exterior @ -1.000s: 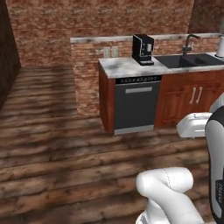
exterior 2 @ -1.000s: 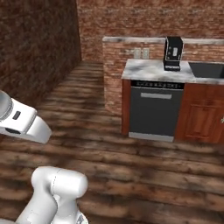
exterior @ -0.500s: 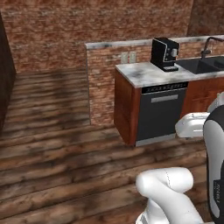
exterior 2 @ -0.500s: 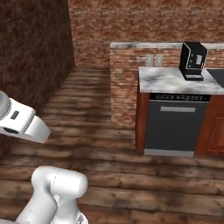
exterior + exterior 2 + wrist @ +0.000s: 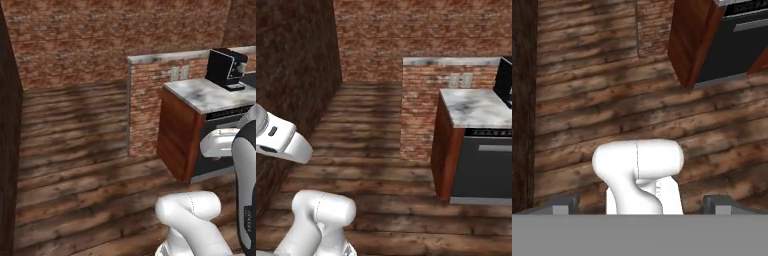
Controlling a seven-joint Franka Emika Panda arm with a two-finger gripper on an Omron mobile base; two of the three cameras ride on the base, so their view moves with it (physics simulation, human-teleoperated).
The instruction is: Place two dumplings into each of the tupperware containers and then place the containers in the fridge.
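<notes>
Wooden floor [image 5: 587, 100] lies below the wide-open, empty gripper [image 5: 641, 204].

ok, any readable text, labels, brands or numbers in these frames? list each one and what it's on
None readable.
Dishwasher: its control strip carries a row of small marks, too blurred to read.
Coffee machine: no legible brand or label.
Wall outlets on the brick half wall: blank plates, no text.
Marble counter, wooden floor and brick wall: no lettering or signs.
</notes>
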